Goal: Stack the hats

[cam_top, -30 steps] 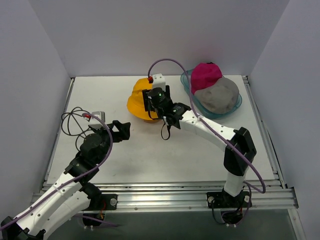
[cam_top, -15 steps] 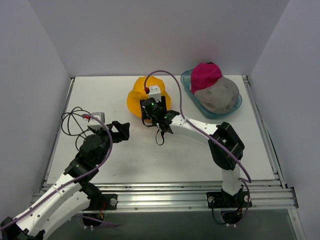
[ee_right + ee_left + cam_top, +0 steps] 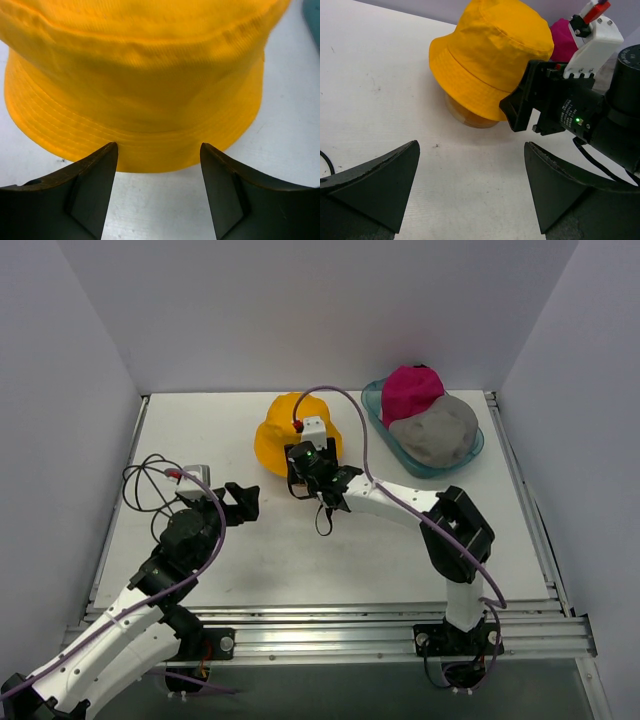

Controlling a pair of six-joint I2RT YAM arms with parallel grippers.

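Note:
The mustard yellow hat [image 3: 285, 430] sits at the back middle of the table, a pale rounded stand [image 3: 467, 119] showing under its brim. My right gripper [image 3: 303, 452] is open, low at the hat's near side. In the right wrist view its fingertips [image 3: 159, 150] stand either side of the near brim of the yellow hat [image 3: 140, 75], gripping nothing. The magenta cap [image 3: 412, 390] rests against the grey bucket hat [image 3: 435, 430] at the back right. My left gripper [image 3: 240, 502] is open over bare table, left of the hats, and its wrist view faces the yellow hat [image 3: 490, 55].
The magenta and grey hats lie in a shallow teal tray [image 3: 474, 453] at the back right corner. White walls close in the table on the left, back and right. A metal rail runs along the near edge.
My right gripper has come down from above the yellow hat to its near side, with the elbow drawn inward. The left arm has not moved.

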